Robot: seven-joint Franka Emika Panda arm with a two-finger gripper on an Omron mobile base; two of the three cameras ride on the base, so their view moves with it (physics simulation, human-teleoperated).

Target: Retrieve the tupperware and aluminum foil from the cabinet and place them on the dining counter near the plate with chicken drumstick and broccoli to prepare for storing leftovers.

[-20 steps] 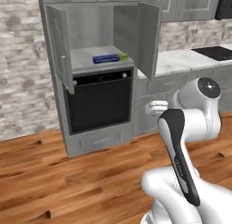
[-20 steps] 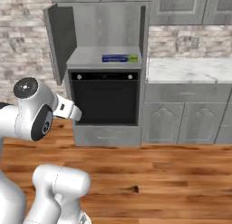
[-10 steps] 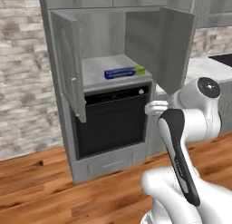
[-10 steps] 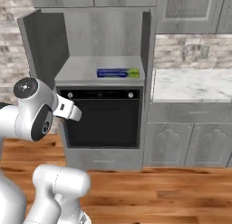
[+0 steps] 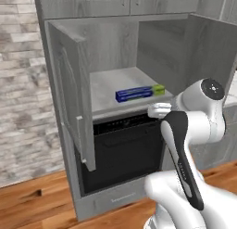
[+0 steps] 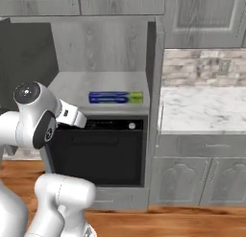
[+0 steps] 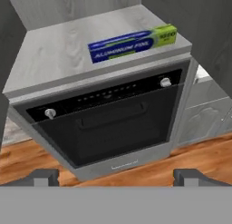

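The aluminum foil (image 5: 139,92) (image 6: 115,97) (image 7: 131,43) is a long blue box with a green end. It lies flat on the grey shelf (image 7: 54,55) of the open cabinet, towards the shelf's right front. My gripper (image 7: 116,175) hangs in front of the cabinet, at about shelf height and apart from the foil. It is open, and its fingertips (image 7: 43,177) stand wide apart with nothing between them. The tupperware, the dining counter, the plate, the chicken drumstick and the broccoli are out of view.
A black built-in oven (image 5: 125,149) (image 6: 101,149) (image 7: 113,123) sits under the shelf. The cabinet's left door (image 5: 69,93) swings out towards me, and the right door (image 5: 208,47) is open too. A white marble counter (image 6: 202,109) over grey cupboards runs to the right.
The base has driven closer to the cabinet, so cabinet, oven and foil box appear larger. The arm keeps its pose and the gripper stays open.
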